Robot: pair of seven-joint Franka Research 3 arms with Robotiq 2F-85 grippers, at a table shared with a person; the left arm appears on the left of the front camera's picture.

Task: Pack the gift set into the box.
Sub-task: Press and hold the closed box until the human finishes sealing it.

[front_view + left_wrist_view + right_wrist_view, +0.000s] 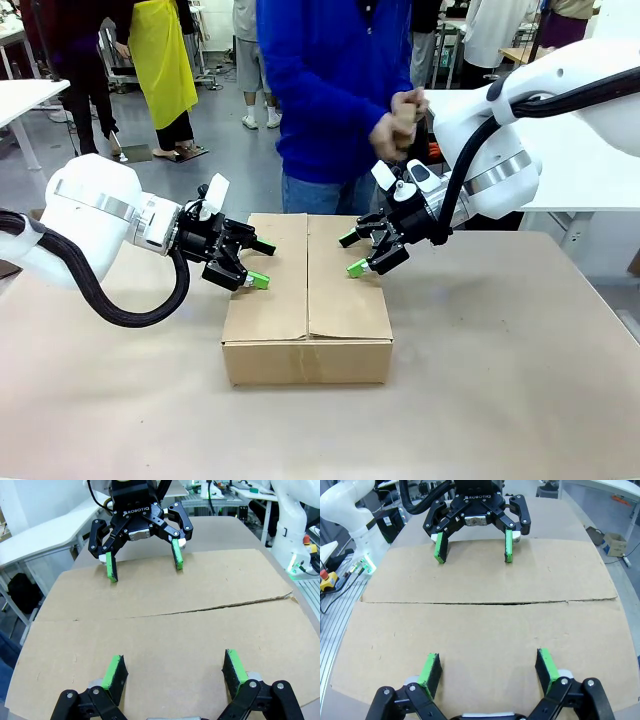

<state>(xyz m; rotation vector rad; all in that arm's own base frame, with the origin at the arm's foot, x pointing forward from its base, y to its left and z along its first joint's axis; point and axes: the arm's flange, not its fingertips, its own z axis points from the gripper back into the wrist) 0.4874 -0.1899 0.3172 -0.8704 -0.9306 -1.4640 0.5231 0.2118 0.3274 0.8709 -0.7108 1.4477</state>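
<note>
Shallow brown corrugated cardboard box (308, 300) is seen mid-table with top flaps closed, flanked by left gripper (251, 263) and right gripper (358, 253), both spread empty, likely positioned for pressing flaps flat.

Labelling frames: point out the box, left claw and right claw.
box (308, 340): front view, near side wall.
left claw (262, 263): front view, midway between fingertips.
right claw (351, 254): front view, midway between fingertips.

Legible marking: "ROBOTIQ" in white letters on the black body of the right gripper (144, 562) and of the left gripper (473, 547). Nothing else is readable.
</note>
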